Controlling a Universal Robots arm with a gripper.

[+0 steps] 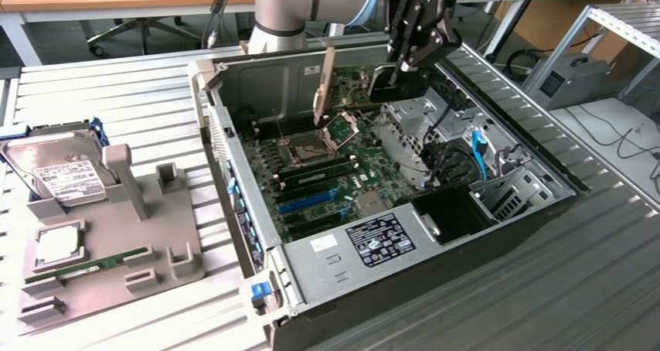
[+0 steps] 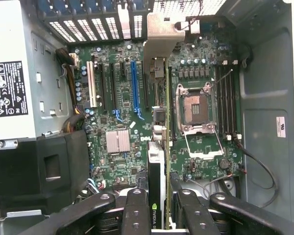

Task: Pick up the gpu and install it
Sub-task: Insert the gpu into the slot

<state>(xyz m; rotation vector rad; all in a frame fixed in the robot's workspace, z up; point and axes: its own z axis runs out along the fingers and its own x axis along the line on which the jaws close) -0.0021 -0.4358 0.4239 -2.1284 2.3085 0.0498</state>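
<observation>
- Above the open computer case [image 1: 309, 262], the jaws are closed partway on the gpu [image 1: 384, 86] [image 2: 157, 171], which is gripped edge-on between them.
- The gpu is held upright over the motherboard [image 2: 117, 98], with its silver bracket toward the case's rear slots.
- The case is laid on a ribbed metal worktop [image 1: 124, 103], and a hard drive [image 1: 62, 173] is seen at the exterior view's left.

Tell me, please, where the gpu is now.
In the wrist view, the gpu sits edge-on in the jaws, over the motherboard between the blue slot and CPU socket.
</observation>
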